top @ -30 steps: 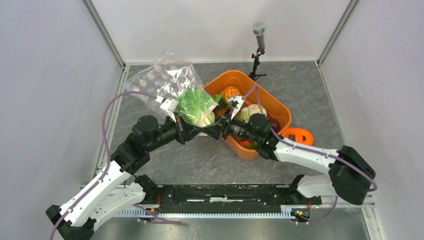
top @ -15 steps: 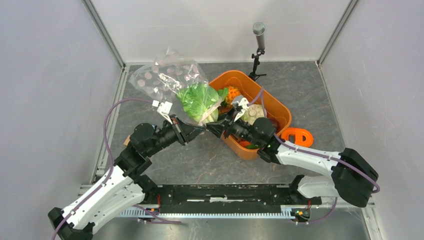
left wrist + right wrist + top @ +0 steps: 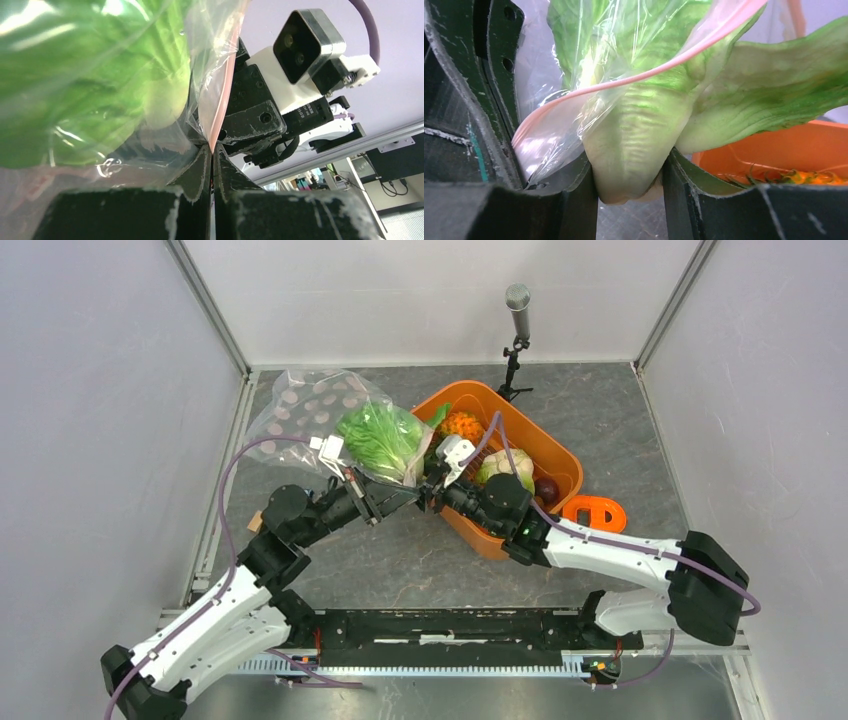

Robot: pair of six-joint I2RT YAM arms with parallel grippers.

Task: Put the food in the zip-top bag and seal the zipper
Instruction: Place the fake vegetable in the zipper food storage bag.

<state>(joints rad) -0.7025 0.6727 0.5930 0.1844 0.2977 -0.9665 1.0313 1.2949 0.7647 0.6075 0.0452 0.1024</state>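
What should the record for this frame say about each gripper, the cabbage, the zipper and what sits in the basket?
left gripper: shut on the zip-top bag at its zipper
right gripper: clamped on the cabbage stem
cabbage: leaves partly inside the bag mouth, stem end outside
zipper: unsealed, draped across the cabbage
basket: holds pineapple and cauliflower

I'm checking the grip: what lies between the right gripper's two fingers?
The pale stem of the cabbage, clamped by the right gripper. The right wrist view shows it.
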